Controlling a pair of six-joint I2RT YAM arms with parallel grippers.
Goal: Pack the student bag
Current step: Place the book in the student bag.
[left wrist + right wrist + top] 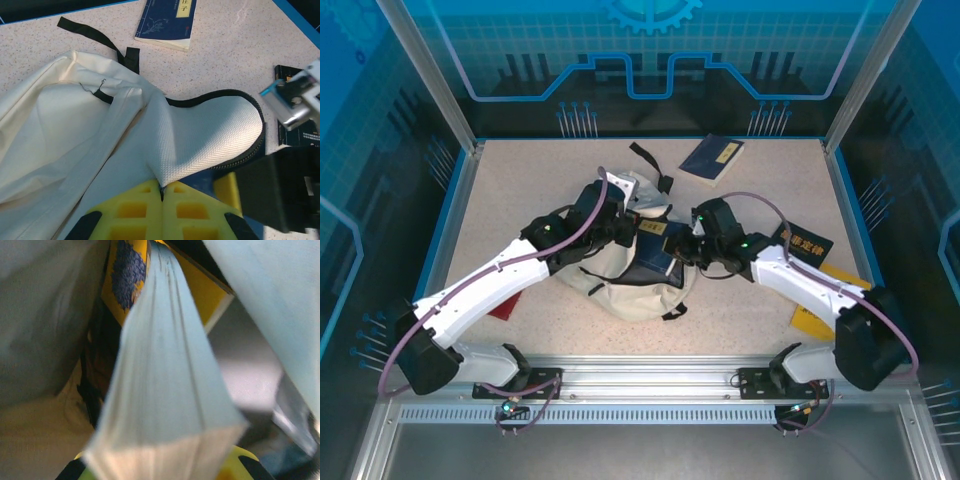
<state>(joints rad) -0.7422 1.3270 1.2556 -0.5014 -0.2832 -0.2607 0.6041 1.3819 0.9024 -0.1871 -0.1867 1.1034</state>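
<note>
Left end effector [162,192] clenched on bag [625,292] flap, holding the mouth open so right end effector [680,245], grasping a book [165,390], can feed it in.

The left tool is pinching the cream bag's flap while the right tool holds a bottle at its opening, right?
Not a bottle: the right wrist view shows the right tool gripping a book by its page edge. The left tool does pinch the flap of the bag.

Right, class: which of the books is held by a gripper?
The book clamped in the right gripper, partly inside the bag. The far blue book, black book and yellow book lie loose on the table.
</note>
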